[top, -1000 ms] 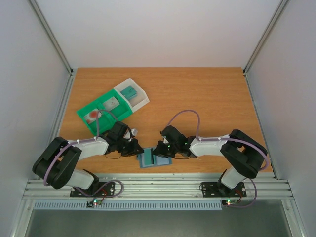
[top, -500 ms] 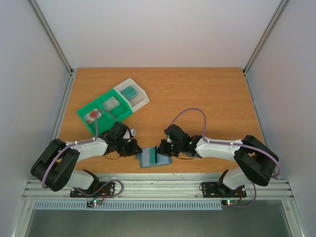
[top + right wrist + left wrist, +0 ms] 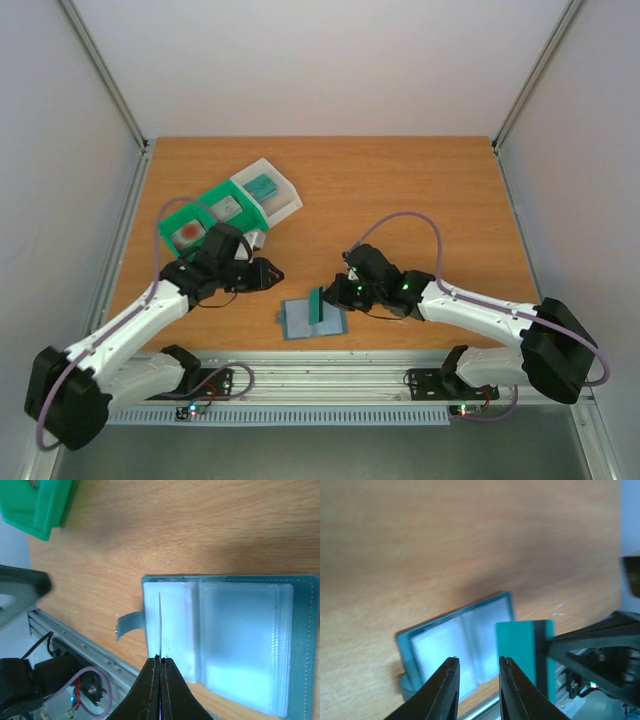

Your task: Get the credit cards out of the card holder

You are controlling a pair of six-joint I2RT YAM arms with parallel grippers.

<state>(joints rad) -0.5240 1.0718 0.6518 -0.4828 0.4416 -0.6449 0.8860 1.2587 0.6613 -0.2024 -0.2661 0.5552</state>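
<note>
Logged change from a second ago: left gripper (image 3: 262,273) pulled off the card holder's (image 3: 298,324) left edge toward 10 o'clock, now apart from it; right gripper (image 3: 328,300) raised, with a teal credit card (image 3: 316,305) that earlier sat lower against the holder.

Found left jaws slightly parted, with nothing between the fingers (image 3: 445,695).

Found right jaws pinched tight on the card's striped end. Saw the card edge-on in the right wrist view, standing upright over the holder. Could not tell whether its lower edge touches the pockets. Confirmed a dark stripe on the card in the left wrist view.

Noted the holder lying open and flat at 6 o'clock on the wooden table (image 3: 420,190), near the front edge, between the two arms, clear pockets facing up, small tab (image 3: 129,622) sticking out at one side.

Noted a green tray (image 3: 210,196) with a white bin (image 3: 285,200) at 10 o'clock, apart from the holder.
</note>
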